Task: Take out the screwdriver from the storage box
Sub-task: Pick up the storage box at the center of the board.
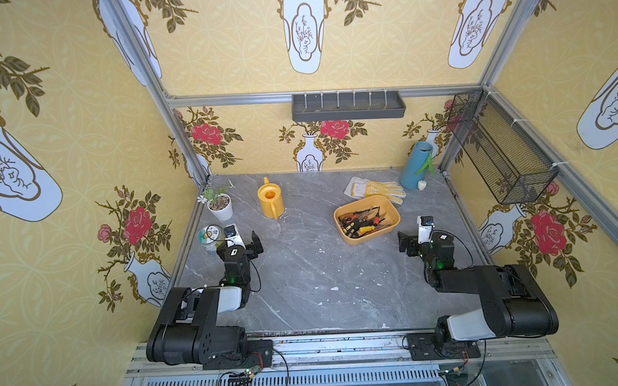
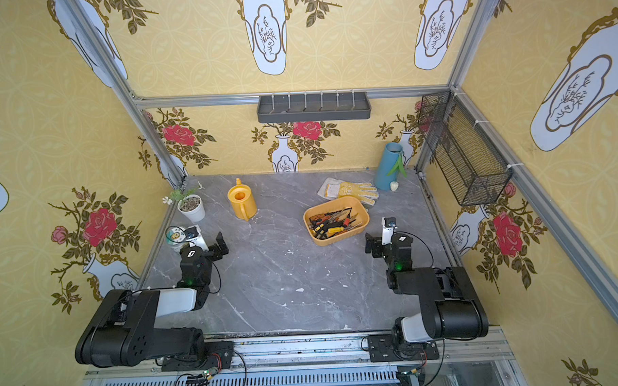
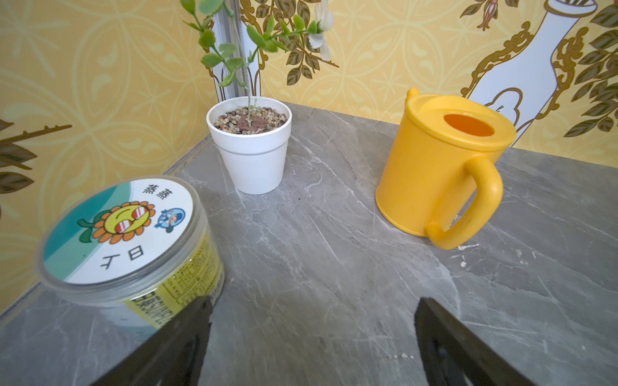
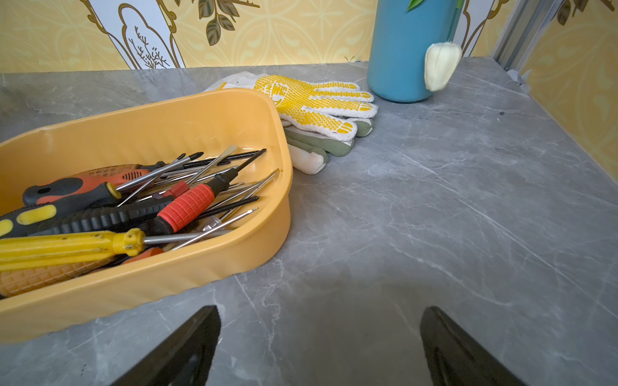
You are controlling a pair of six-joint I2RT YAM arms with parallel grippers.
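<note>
The storage box is a shallow yellow-orange tub standing right of centre on the grey marble table. Several screwdrivers lie piled inside it, with red, black, yellow and orange handles. In the right wrist view the box is close by, and a red-gripped screwdriver lies on top of the pile. My right gripper is open and empty, low over the table just beside the box's near right corner. My left gripper is open and empty at the table's left side, far from the box.
A yellow watering can, a white plant pot and a round labelled tin stand near the left arm. Work gloves and a blue vase sit behind the box. A black wire basket hangs on the right wall.
</note>
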